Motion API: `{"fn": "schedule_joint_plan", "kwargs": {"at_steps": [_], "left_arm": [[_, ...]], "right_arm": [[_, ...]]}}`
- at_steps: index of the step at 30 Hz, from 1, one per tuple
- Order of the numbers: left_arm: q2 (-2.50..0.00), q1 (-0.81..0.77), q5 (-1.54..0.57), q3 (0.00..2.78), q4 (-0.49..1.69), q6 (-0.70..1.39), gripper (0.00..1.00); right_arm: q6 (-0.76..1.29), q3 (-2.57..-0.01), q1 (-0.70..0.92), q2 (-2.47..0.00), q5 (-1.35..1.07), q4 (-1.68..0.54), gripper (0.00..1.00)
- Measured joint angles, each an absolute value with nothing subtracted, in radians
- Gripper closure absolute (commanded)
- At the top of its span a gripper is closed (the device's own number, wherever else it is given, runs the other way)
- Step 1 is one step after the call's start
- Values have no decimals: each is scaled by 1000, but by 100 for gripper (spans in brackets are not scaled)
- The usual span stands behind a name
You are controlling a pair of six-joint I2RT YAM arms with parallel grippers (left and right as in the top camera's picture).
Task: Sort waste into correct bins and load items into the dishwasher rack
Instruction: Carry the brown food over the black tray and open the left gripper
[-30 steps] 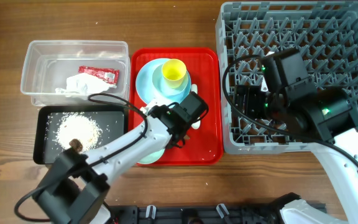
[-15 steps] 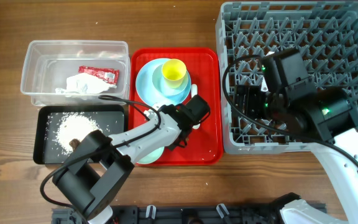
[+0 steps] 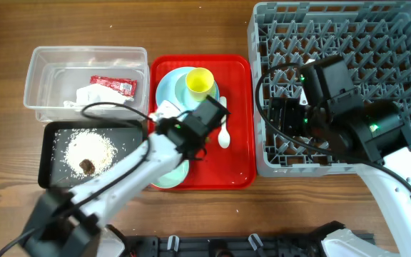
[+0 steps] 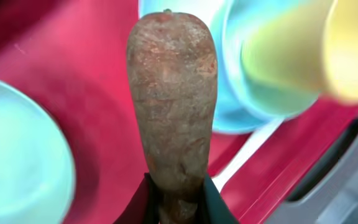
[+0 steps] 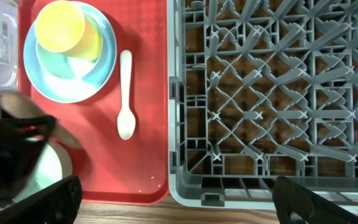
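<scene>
My left gripper is shut on a long brown food scrap and holds it above the red tray; in the overhead view the gripper is over the tray's left half. The pale green bowl lies under the arm at the tray's front. The yellow cup stands in a light blue bowl on the blue plate. My right gripper is open and empty over the front left of the grey dishwasher rack.
The clear tub holds a red sauce packet and crumpled white paper. The black tray holds rice and a brown scrap. A white spoon lies on the red tray.
My left arm has risen and moved toward the far side of the red tray, uncovering the white spoon. The right arm has not moved.
</scene>
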State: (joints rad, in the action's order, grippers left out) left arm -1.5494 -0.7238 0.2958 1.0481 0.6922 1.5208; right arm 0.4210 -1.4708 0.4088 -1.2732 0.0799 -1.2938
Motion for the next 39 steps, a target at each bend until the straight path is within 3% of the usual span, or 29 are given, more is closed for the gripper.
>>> {"fn": "schedule_joint_plan", "kwargs": {"at_steps": [8, 13, 21, 29, 30, 32, 39], "left_arm": [[-1456, -346, 314, 1047, 955, 1504, 91], [-1456, -190, 336, 1011, 934, 1502, 85], [-1455, -176, 369, 844, 756, 1502, 80], [-1457, -176, 369, 822, 722, 1502, 79], [-1462, -176, 369, 822, 712, 1502, 76], [-1500, -176, 369, 822, 694, 1502, 61], [-1511, -176, 369, 822, 691, 1502, 57]], "right_arm": [[421, -1471, 409, -1273, 80, -1294, 0], [421, -1471, 409, -1273, 80, -1294, 0], [421, -1471, 409, -1273, 80, -1293, 0], [421, -1471, 409, -1273, 80, -1294, 0], [421, -1471, 409, -1273, 80, -1294, 0], [421, -1471, 409, -1273, 80, -1294, 0], [421, -1471, 409, -1273, 80, -1294, 0]]}}
